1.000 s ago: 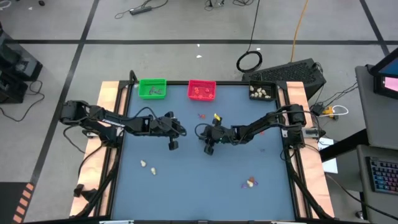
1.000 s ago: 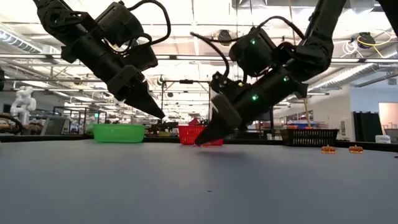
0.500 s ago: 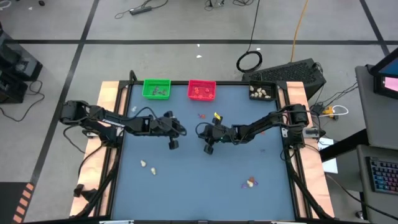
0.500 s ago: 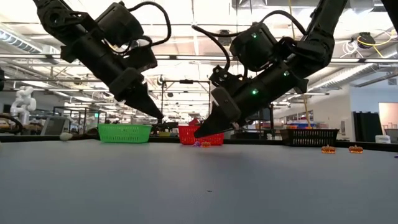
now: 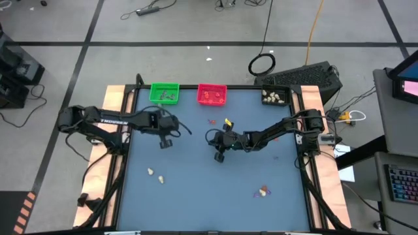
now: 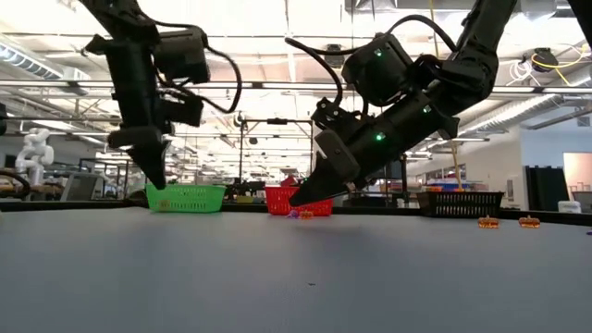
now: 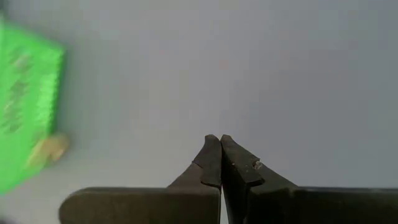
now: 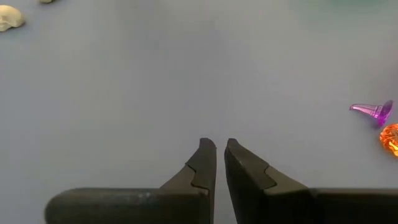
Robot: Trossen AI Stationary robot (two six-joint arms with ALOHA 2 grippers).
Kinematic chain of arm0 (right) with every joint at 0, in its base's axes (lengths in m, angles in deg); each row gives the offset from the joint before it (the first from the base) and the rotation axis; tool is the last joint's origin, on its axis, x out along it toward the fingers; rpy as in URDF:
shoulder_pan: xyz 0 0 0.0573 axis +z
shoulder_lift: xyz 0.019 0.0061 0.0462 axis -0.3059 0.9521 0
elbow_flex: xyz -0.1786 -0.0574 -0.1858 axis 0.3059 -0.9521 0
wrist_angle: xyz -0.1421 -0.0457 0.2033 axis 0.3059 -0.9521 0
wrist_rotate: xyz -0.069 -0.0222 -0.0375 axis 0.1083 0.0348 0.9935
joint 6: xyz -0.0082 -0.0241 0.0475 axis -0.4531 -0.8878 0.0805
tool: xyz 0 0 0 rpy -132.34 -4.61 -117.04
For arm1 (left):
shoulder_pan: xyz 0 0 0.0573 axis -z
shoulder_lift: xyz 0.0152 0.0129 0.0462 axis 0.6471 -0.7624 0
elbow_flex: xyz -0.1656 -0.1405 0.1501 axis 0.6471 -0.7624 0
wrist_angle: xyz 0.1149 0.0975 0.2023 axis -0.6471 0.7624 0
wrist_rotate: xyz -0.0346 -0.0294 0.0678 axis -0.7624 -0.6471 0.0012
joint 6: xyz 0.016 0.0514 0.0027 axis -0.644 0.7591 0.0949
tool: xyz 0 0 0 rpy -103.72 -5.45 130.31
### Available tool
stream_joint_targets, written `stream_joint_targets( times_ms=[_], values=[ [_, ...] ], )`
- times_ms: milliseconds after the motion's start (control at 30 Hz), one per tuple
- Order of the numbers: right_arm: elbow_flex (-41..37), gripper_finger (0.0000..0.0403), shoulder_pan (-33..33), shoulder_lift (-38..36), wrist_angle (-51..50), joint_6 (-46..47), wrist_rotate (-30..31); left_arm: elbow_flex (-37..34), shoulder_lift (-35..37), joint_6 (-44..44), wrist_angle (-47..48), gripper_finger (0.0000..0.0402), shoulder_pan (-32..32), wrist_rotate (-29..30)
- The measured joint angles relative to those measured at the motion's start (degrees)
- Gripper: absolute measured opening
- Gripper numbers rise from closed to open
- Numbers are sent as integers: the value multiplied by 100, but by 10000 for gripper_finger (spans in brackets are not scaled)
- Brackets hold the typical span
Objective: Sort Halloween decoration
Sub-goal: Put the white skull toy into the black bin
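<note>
Halloween decoration: tiny trinkets in cream-white, orange-red and purple, scattered over the blue bench [image 5: 196,189] and partly sorted into trays along its 12 o'clock edge. In the right wrist view a cream skull [image 8: 9,17], a clear purple cone-shaped piece [image 8: 373,111] and a translucent orange piece [image 8: 390,138] lie flat on the bench; the purple and orange ones sit just beside each other. High view: two cream pieces [image 5: 155,174] lie toward 8 o'clock of the bench, a cream and purple cluster [image 5: 262,191] toward 5 o'clock, and small red-orange bits [image 5: 211,121] just below the red tray [image 5: 211,94]. The green tray [image 5: 163,92] holds dark bits, the red tray orange-red pieces, and the black tray [image 5: 275,96] at the 1 o'clock corner holds cream ones. One cream trinket [image 7: 48,149] rests just beside the green tray's wall. Left end effector [image 5: 165,141] hangs at 6 o'clock of the green tray, fingers pressed together, empty. Right end effector [image 5: 219,156] hangs low near bench centre, fingers nearly together with a thin gap, nothing visible between them. Readable writing: "TROSSEN" on the left arm.
</note>
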Motion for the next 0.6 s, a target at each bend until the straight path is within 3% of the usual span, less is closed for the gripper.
stream_joint_targets(
  times_ms=[333,600],
  values=[
    [0,29,88,0,-4,-41,-4,0,0,853,57,68,-972,471],
    [0,29,88,0,-3,-44,-4,0,-117,995,-646,104,-1490,-10]
  ],
)
